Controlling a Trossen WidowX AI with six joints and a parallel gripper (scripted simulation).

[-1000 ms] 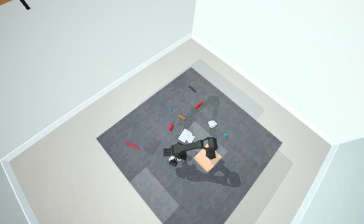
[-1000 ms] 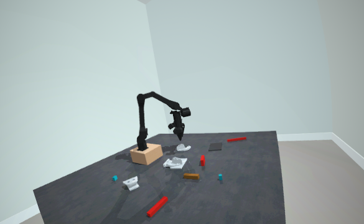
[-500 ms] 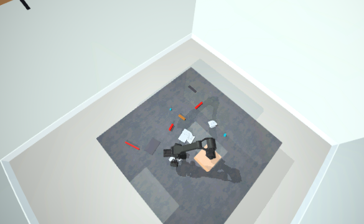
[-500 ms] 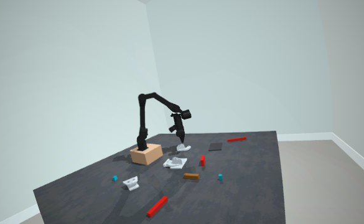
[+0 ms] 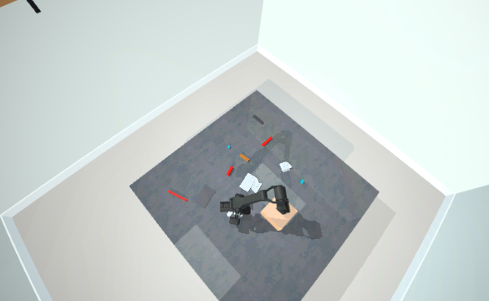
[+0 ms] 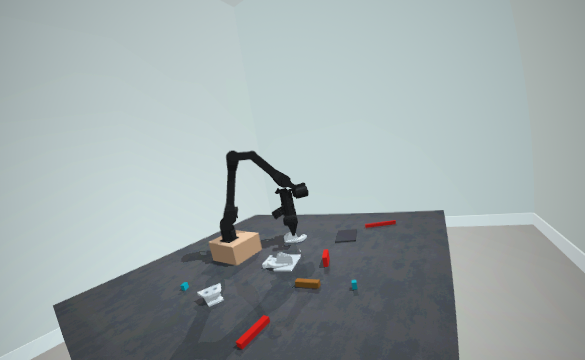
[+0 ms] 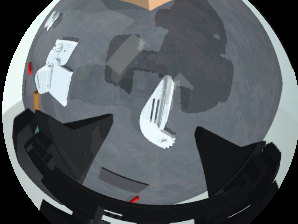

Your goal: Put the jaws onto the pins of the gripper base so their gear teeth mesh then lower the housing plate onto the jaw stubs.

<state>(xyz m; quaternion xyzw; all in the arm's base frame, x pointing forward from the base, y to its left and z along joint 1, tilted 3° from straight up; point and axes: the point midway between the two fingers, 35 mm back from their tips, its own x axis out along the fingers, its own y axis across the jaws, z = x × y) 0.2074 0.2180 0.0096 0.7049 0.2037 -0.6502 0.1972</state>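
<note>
A loose white jaw (image 5: 229,214) (image 6: 295,239) (image 7: 152,131) with slots and a toothed end lies on the table. My gripper (image 6: 293,233) (image 7: 154,124) is open and empty, low over this jaw, with one finger to each side of it in the wrist view. The white gripper base (image 5: 248,182) (image 6: 293,267) (image 7: 63,94) lies off to the left in the wrist view. Another white part lies on or against it; whether it sits on a pin cannot be told. The white housing plate (image 5: 285,166) (image 6: 213,290) (image 7: 52,20) with two holes lies apart, tilted.
The arm stands on a wooden block (image 5: 275,221) (image 6: 234,252). Around lie red bars (image 5: 177,196) (image 6: 253,332), an orange block (image 5: 244,157) (image 6: 307,283), small cyan pieces (image 5: 302,181) (image 6: 184,286) and a dark flat plate (image 5: 205,196) (image 6: 346,236) (image 7: 123,180).
</note>
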